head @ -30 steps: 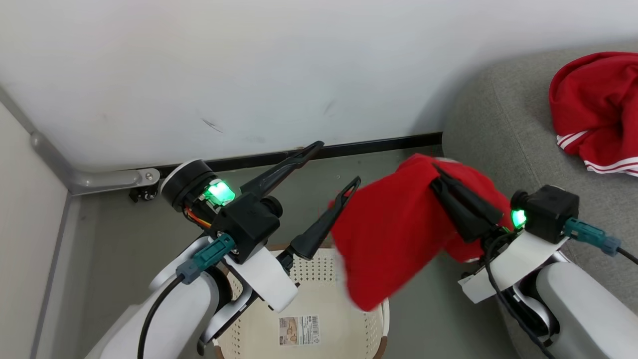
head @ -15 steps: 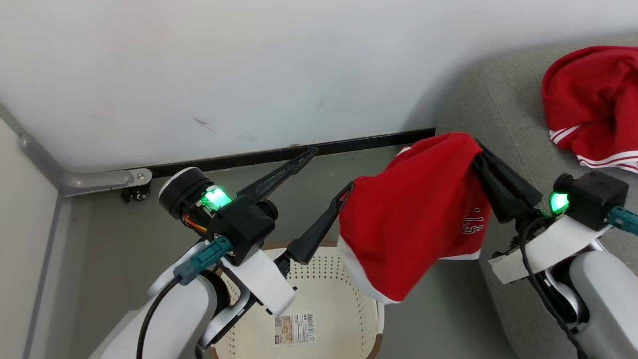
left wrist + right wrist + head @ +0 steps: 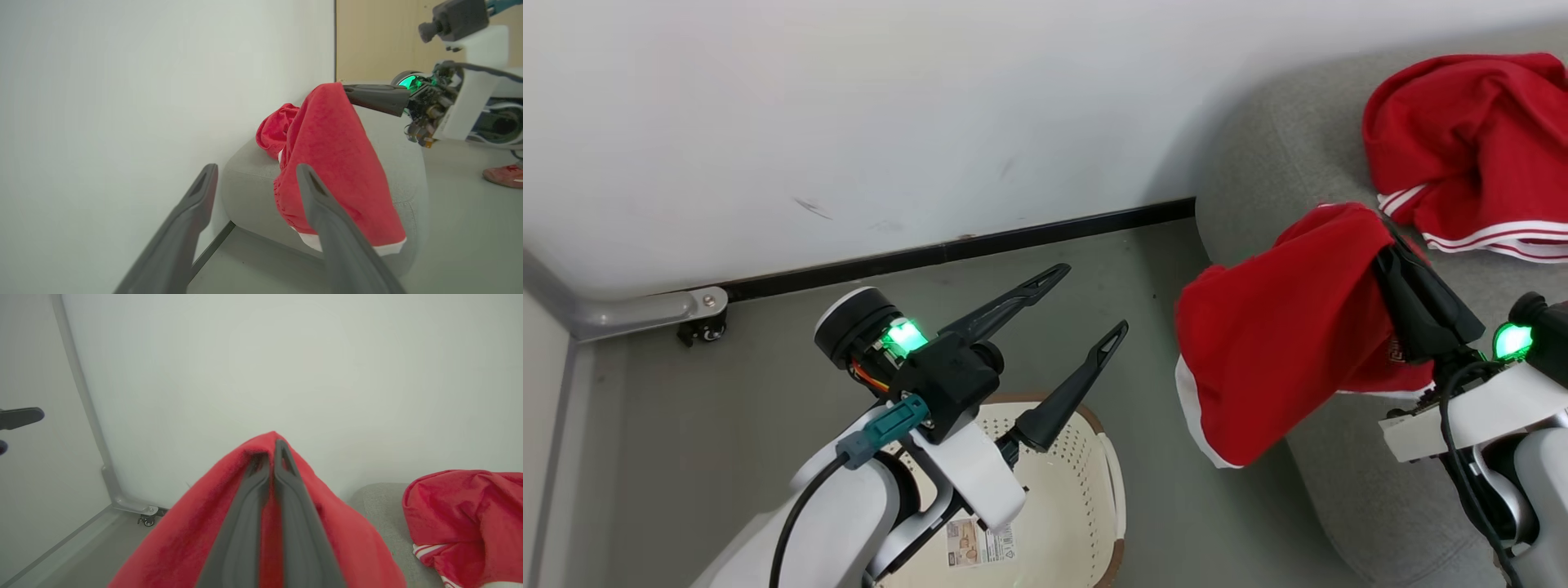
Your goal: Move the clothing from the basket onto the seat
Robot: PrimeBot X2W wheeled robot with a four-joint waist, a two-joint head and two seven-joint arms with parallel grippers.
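Grey seat (image 3: 1258, 188) — red white-hemmed clothing (image 3: 1274, 343) hangs from right gripper (image 3: 271, 454).

White forearms (image 3: 833, 523); dark tapered fingers (image 3: 1062, 390)

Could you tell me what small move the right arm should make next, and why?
Probably swing slightly rightward over the seat before opening: the right gripper is shut on a red garment whose lower part hangs beyond the seat's edge, above the floor. Another garment already lies there.
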